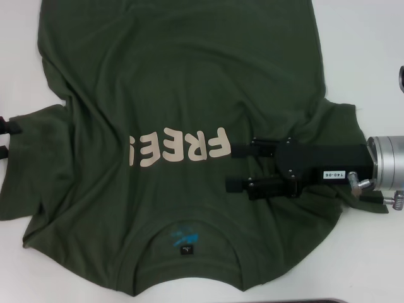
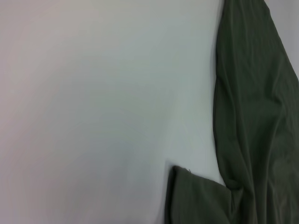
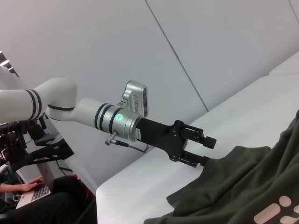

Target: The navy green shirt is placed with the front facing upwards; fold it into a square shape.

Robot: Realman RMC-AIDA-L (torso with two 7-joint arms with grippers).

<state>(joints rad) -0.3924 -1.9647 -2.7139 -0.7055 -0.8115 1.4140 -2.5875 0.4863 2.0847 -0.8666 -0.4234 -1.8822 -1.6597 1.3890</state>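
We see the dark green shirt (image 1: pixel 177 95) lying spread on the white counter (image 1: pixel 366 38), front up, with the cream letters "FREE" (image 1: pixel 178 148) readable upside down from the head and the neck label (image 1: pixel 184 240) on the side nearest to the robot. We judge that the folding has hardly begun: no clean fold is visible, the body is only wrinkled, and both sleeves lie out to the sides. The right gripper (image 1: pixel 235 167) hovers low over the shirt, and the letters are just beyond its fingertips. Its fingers are open with a clear gap, and nothing is between them. The left gripper (image 3: pixel 207 150) is at the opposite sleeve, its fingers also apart around the sleeve edge or just beside it; we cannot tell if it touches the cloth. All the folds are left to do. No container appears in these views.
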